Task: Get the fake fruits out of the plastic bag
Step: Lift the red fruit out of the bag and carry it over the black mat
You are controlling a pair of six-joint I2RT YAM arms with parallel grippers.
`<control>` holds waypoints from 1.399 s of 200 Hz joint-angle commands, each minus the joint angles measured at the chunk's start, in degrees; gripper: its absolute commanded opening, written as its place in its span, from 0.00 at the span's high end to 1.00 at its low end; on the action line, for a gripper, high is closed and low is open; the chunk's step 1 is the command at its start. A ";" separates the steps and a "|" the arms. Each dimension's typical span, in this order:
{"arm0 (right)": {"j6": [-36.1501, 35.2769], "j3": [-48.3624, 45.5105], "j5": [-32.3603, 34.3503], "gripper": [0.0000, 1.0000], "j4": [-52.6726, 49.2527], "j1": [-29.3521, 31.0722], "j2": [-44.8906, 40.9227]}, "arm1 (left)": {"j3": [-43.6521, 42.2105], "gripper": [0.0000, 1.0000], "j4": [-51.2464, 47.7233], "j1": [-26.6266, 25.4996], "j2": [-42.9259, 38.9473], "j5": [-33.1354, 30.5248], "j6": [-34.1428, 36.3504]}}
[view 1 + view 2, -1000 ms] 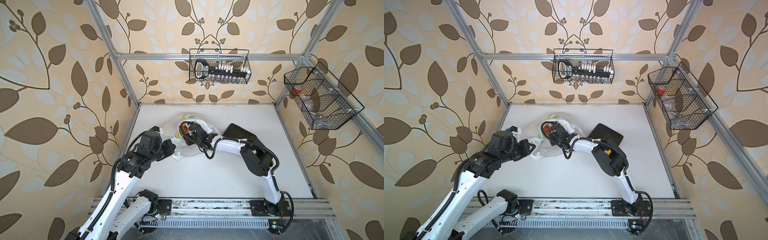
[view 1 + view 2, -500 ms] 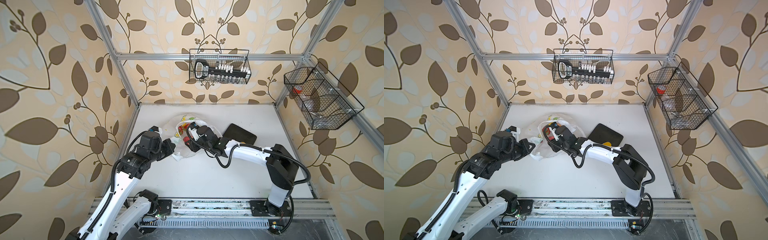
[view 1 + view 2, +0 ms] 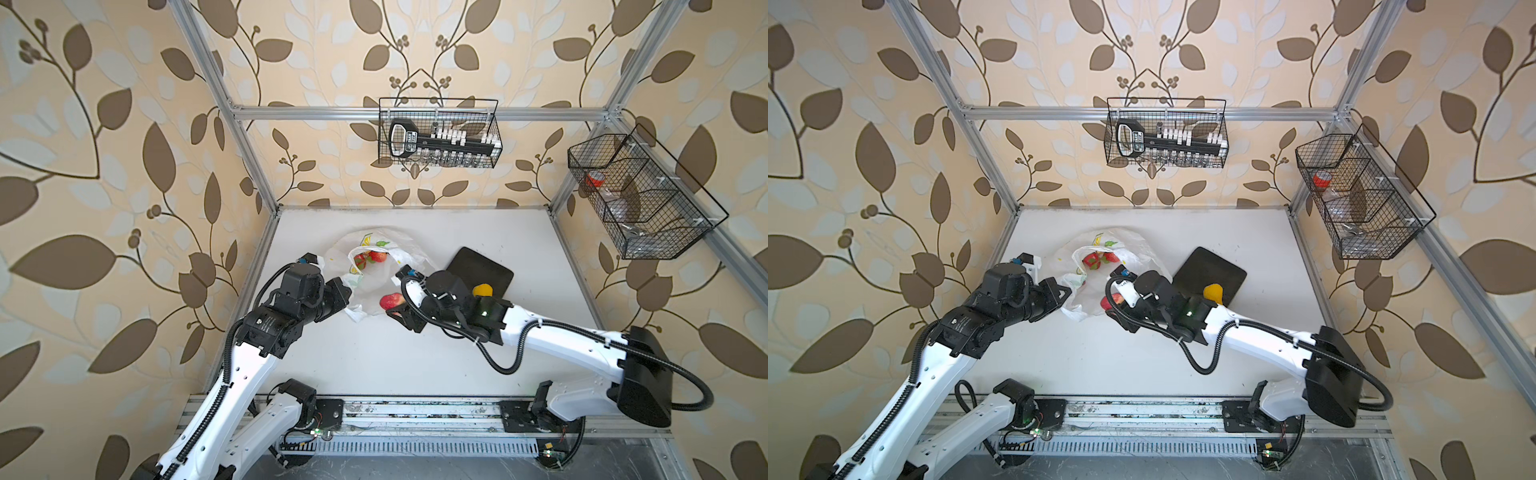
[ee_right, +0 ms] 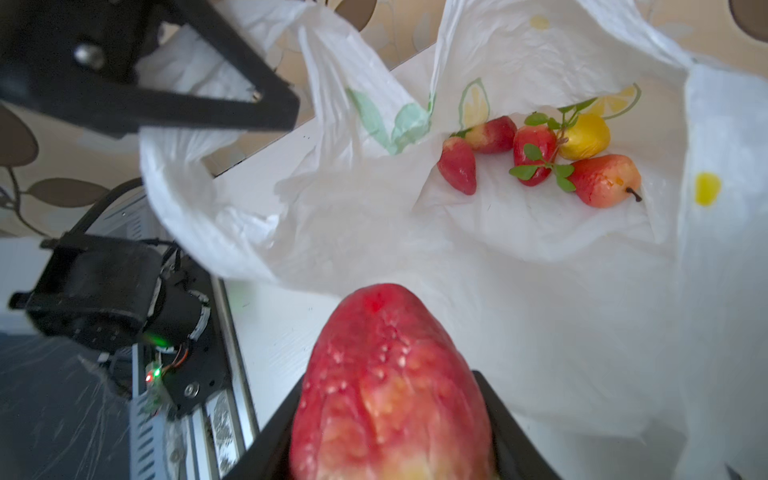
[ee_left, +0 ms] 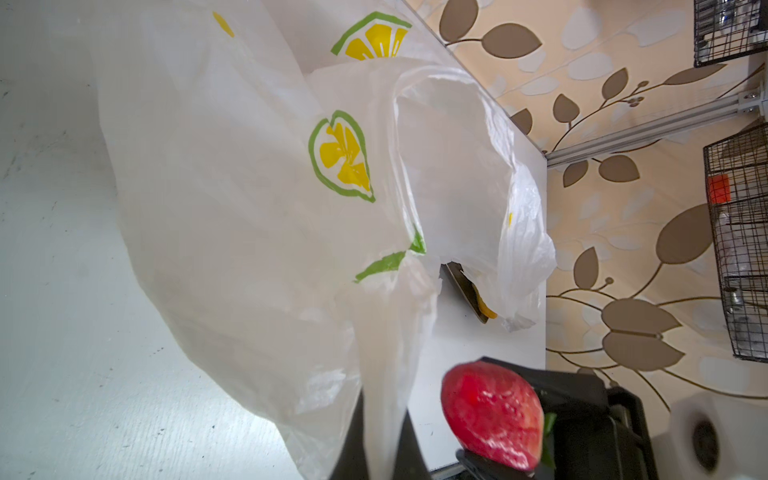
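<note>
- The white table (image 3: 415, 365) carries everything; the plastic bag (image 3: 370, 291) lies open on its back left part.
- A dark tray (image 3: 478, 270) lies just right of the bag, with a yellow fruit (image 3: 482, 289) at its near edge.
- My left gripper (image 3: 348, 292) is clamped on the bag's rim.
- My right gripper (image 3: 397, 311) grips a red strawberry (image 4: 390, 386) just outside the bag's mouth.
- The other fake fruits (image 4: 534, 153) are clustered inside the bag.

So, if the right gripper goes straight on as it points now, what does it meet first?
Probably the plastic bag: the right gripper, shut on a strawberry, faces its crumpled sheet; depth unclear.
</note>
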 commanded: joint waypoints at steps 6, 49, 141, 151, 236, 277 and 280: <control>-0.81 -6.40 -1.20 0.61 -0.92 0.09 -8.40 | -0.38 1.00 1.96 -0.33 -0.96 -1.39 -0.37; 5.10 -11.48 7.53 0.61 -7.36 -2.31 -20.22 | -0.03 1.00 1.20 -0.33 -1.12 -1.84 -0.36; 9.51 -12.11 12.97 0.63 -14.30 -36.64 -16.91 | 0.40 1.00 0.03 -0.33 -1.57 -1.68 0.17; 9.14 -11.80 14.17 0.63 -14.55 -39.49 -14.65 | 0.48 1.00 -0.10 -0.33 -1.57 -1.55 0.32; 10.16 -14.71 3.54 0.62 -1.31 -54.19 1.51 | 1.50 1.00 0.39 -0.33 -0.54 -1.36 1.32; 9.05 -14.18 -0.96 0.60 1.43 -55.94 7.85 | 1.46 1.00 0.04 -0.33 -0.78 -1.45 1.38; 8.92 -14.14 -1.21 0.60 1.60 -56.03 8.18 | 1.46 1.00 0.04 -0.33 -0.78 -1.52 1.38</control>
